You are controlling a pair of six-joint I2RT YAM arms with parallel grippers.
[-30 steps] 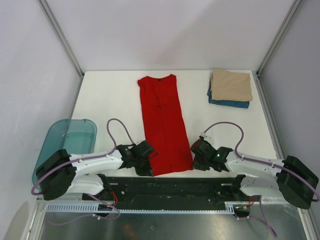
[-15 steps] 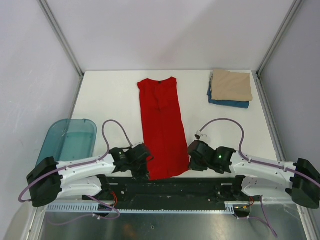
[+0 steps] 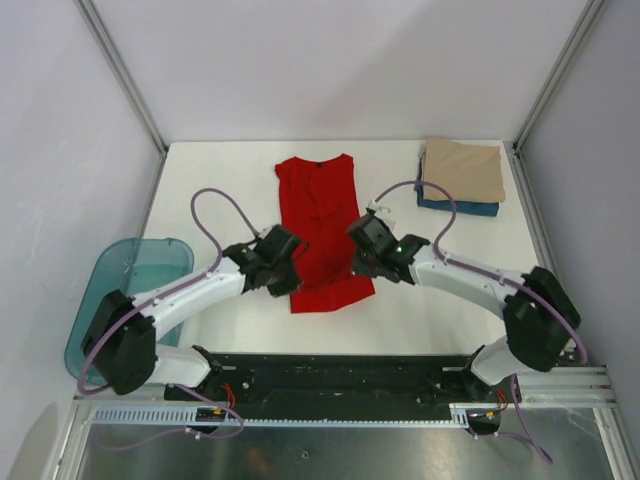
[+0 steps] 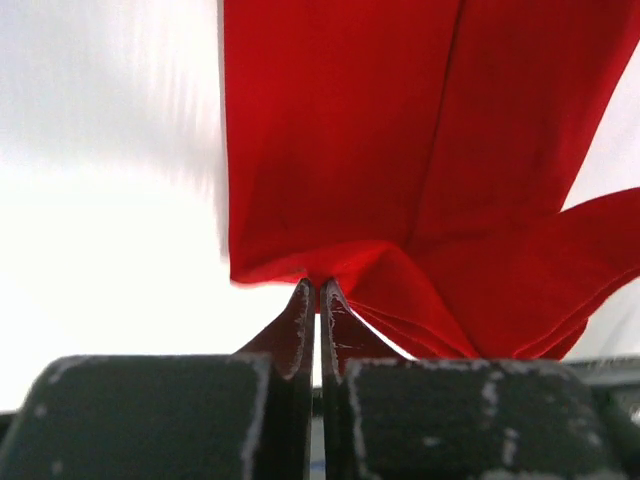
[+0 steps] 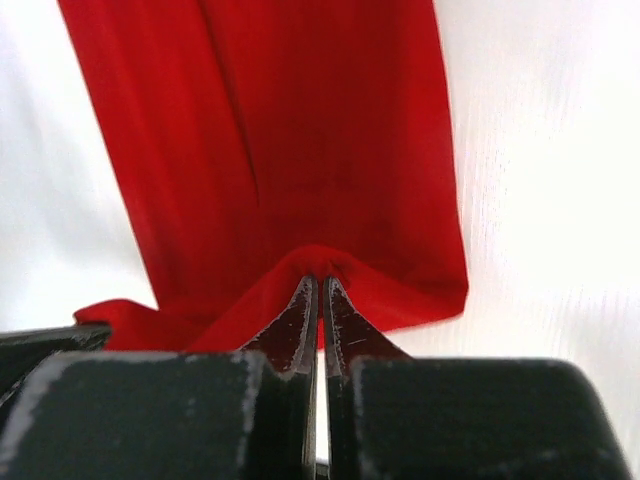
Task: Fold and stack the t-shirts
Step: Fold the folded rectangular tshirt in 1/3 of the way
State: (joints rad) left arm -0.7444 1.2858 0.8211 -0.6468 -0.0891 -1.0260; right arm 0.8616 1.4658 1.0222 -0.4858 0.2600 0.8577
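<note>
A long red t-shirt [image 3: 320, 215] lies down the middle of the white table, its near end lifted and doubled back over itself. My left gripper [image 3: 290, 268] is shut on the shirt's near left corner [image 4: 318, 270]. My right gripper [image 3: 358, 255] is shut on the near right corner [image 5: 322, 262]. Both hold the hem above the shirt's middle part. In each wrist view the red cloth bunches at the closed fingertips. A tan t-shirt [image 3: 462, 170] lies folded on a dark blue t-shirt [image 3: 470, 208] at the back right.
A translucent teal tub [image 3: 135, 290] sits on the table at its left edge beside the left arm. Metal frame posts rise at the back corners. A black rail [image 3: 330, 375] runs along the near edge.
Both grippers have carried the shirt's near hem away from the front edge toward the back, doubling the lower part over. The arms now reach further out over the table.
</note>
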